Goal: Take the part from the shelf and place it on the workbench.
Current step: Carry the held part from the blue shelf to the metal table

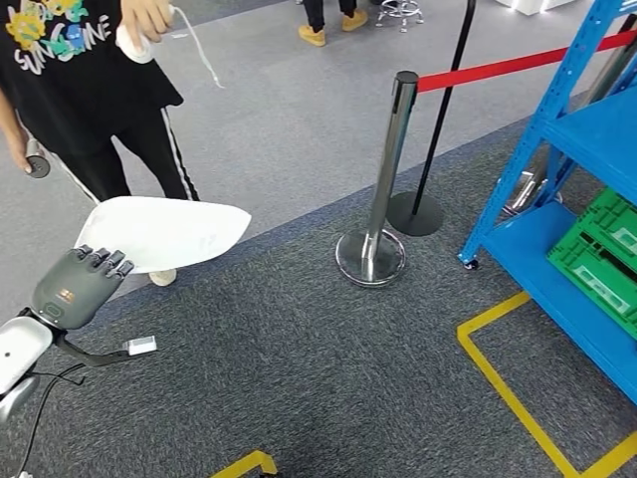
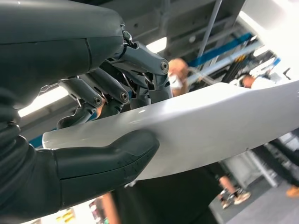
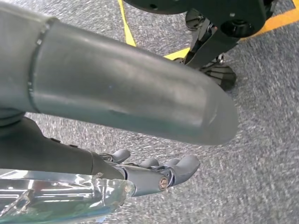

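Fingers (image 2: 105,88) of the left hand (image 1: 75,287) lie folded over the upper face of the white part (image 1: 161,232), with the thick thumb (image 2: 105,161) pressed against its underside; the part is grasped at one end. In the left wrist view the part (image 2: 211,126) runs out well past the fingertips as a long, smooth, pale panel that tapers away from the hand. In the head view it is carried roughly level above the grey carpet (image 1: 301,339), its pointed end away from the fingers.

Right hand (image 3: 155,175): fingers extended, lightly bent and apart, with nothing between them; the hand is released and hangs over the carpet (image 3: 260,154), its thumb (image 3: 141,102) held straight above the fingers. Yellow floor tape (image 3: 128,32) lies beyond the fingertips.

Surroundings, head view. A person in a black printed shirt (image 1: 75,60) and dark striped trousers stands just beyond the held part, touching neither it nor the fingers. A chrome barrier post (image 1: 379,189) with a red belt (image 1: 519,65) stands well apart from the left hand. The blue shelf (image 1: 570,209) stands farther off still, with a green crate (image 1: 601,254) on its lower level. Yellow tape (image 1: 511,393) marks the floor beside the shelf.
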Available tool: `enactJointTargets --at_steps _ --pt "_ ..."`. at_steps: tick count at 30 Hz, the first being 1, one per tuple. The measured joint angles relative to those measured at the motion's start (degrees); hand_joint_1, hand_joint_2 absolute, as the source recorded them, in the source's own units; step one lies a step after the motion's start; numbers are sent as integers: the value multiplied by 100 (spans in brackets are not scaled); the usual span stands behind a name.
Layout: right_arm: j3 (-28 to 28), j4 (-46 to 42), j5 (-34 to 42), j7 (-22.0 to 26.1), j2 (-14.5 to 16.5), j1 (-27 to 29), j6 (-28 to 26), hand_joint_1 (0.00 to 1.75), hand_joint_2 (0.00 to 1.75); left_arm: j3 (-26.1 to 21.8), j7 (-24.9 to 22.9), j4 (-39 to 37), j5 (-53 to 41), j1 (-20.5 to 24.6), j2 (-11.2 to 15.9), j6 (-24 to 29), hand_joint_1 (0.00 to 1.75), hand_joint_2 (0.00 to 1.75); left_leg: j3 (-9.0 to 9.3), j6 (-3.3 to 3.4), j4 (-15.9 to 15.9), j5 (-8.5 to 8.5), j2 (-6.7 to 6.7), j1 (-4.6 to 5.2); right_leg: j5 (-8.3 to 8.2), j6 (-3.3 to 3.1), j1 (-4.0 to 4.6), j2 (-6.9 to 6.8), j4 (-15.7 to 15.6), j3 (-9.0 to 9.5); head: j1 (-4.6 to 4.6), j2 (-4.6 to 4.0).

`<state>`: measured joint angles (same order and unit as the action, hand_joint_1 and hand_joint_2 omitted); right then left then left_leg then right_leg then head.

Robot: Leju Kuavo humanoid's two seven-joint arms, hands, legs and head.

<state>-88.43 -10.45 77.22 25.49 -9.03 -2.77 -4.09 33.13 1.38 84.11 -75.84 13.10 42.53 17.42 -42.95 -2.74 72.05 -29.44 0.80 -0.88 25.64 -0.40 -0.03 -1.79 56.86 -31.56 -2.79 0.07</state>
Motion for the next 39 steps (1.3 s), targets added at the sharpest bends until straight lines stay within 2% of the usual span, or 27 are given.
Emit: enactJointTargets --at_steps 1,2,4,6,7,8,9,11,13,15,16,17,18,20,22,24,25,26,27,29,30,31,32,33,35,37,39 --pt "0 0 0 -1 0 -1 1 0 0 0 0 -2 0 -7 0 0 175 175 11 -8 -3 65 -13 -5 4 4 0 -75 0 -1 0 0" --pt "0 0 0 -1 0 -5 1 0 0 -1 0 -4 0 -9 2 0 175 175 146 -13 -234 218 -49 -9 12 14 0 -148 1 6 -1 0" --pt "0 1 0 -1 -3 -11 2 0 0 -4 0 -4 0 9 5 0 175 175 587 -22 -994 530 -321 7 48 60 21 -277 21 31 -6 0" --pt "0 2 0 -1 -8 -12 1 0 0 -5 0 -5 5 37 1 -1 175 175 841 42 -1453 632 -525 30 101 116 67 -399 54 51 4 0" --pt "0 2 0 -1 -11 -13 1 0 0 -5 0 -6 9 43 2 -1 175 175 856 86 -1509 619 -520 46 123 138 85 -467 64 60 9 0" --pt "0 2 0 -1 -11 -18 2 0 0 -5 0 -7 12 37 4 -2 175 175 840 144 -1503 622 -425 46 137 156 82 -537 59 74 19 0" --pt "0 2 0 -1 -11 -23 2 0 0 -7 0 -8 14 30 12 -2 175 175 832 178 -1508 627 -355 47 165 184 68 -535 73 78 20 0" --pt "0 2 0 1 -10 -29 3 0 0 -13 0 -9 15 39 21 -1 175 175 825 249 -1519 646 -220 37 347 239 28 -258 330 -27 30 0" --pt "0 2 0 0 -9 -19 3 0 0 -13 0 -9 15 62 18 -1 175 175 818 296 -1521 658 -83 37 692 260 9 93 1038 -365 44 0" --pt "0 2 0 -3 -8 2 5 0 0 -5 2 -10 15 69 10 -3 175 175 810 314 -1519 663 72 50 899 249 9 174 1687 -719 45 0" --pt "0 2 0 -4 -6 8 8 0 0 -3 3 -11 15 68 9 -5 175 175 808 316 -1517 665 152 55 850 236 9 182 1744 -779 44 0" --pt "0 2 0 -4 -4 8 10 0 0 -2 4 -12 15 68 9 -6 175 175 810 316 -1516 667 233 56 696 218 7 204 1578 -731 44 0" --pt "0 2 0 -4 -3 5 11 0 0 -3 4 -13 15 70 9 -7 175 175 813 312 -1515 670 315 53 477 202 2 265 1230 -586 44 0" --pt "1 2 0 -3 -2 -5 9 0 0 -5 4 -13 15 80 9 -7 175 175 800 282 -1506 681 463 48 152 185 -24 531 476 -246 42 0" --pt "2 2 0 -3 -1 -9 4 0 0 -5 4 -14 16 91 11 -8 175 175 756 213 -1506 717 599 26 82 180 -25 666 168 -93 38 0" --pt "1 2 -1 -3 0 -14 1 0 0 -4 7 -18 17 86 22 -9 175 175 718 126 -1534 769 728 -8 56 140 -1 540 141 -75 38 0" --pt "1 2 -2 -3 0 -20 1 0 0 -3 8 -20 18 79 34 -9 175 175 694 96 -1516 752 701 -7 36 105 2 472 118 -69 34 0" --pt "1 2 -3 -1 0 -26 0 0 0 -3 10 -23 19 81 46 -10 175 175 636 75 -1405 671 593 7 14 71 0 404 91 -61 24 0" --pt "2 2 -4 0 0 -28 0 0 0 -3 10 -24 19 90 57 -11 175 175 523 62 -1166 519 429 24 -3 43 -2 334 64 -57 15 0" --pt "2 2 -4 1 0 -15 0 0 0 1 10 -27 22 98 55 -13 175 175 184 45 -417 125 112 47 -7 16 16 192 56 -63 0 0" --pt "2 2 -4 0 0 -6 0 0 0 3 10 -30 25 89 51 -13 175 175 45 37 -100 4 43 46 -3 10 25 113 56 -69 1 0" --pt "2 2 -4 -1 0 -1 0 0 0 6 11 -33 29 76 51 -13 175 175 -6 35 40 -15 9 44 0 7 31 36 57 -72 -1 0" --pt "2 2 -4 -2 0 -2 0 0 0 7 11 -37 33 66 56 -13 175 175 58 36 -42 68 -16 44 2 6 32 -42 58 -74 -1 0" --pt "2 2 -3 -2 1 -6 0 0 0 4 11 -40 38 64 64 -13 175 175 232 40 -327 224 -62 45 6 9 33 -114 58 -70 -2 0" --pt "2 2 -2 -2 4 -16 -2 0 0 -3 11 -42 53 77 89 -11 175 175 699 62 -1108 498 -322 68 32 38 56 -246 73 -52 -3 0" --pt "2 1 -2 -2 7 -17 -4 0 0 -8 11 -42 71 87 108 -8 175 175 927 122 -1519 572 -469 99 65 81 92 -365 85 -29 0 0" --pt "2 0 -3 -2 7 -18 -6 0 0 -6 11 -42 82 77 120 -4 175 175 918 199 -1553 577 -336 109 90 123 100 -487 78 2 2 0"
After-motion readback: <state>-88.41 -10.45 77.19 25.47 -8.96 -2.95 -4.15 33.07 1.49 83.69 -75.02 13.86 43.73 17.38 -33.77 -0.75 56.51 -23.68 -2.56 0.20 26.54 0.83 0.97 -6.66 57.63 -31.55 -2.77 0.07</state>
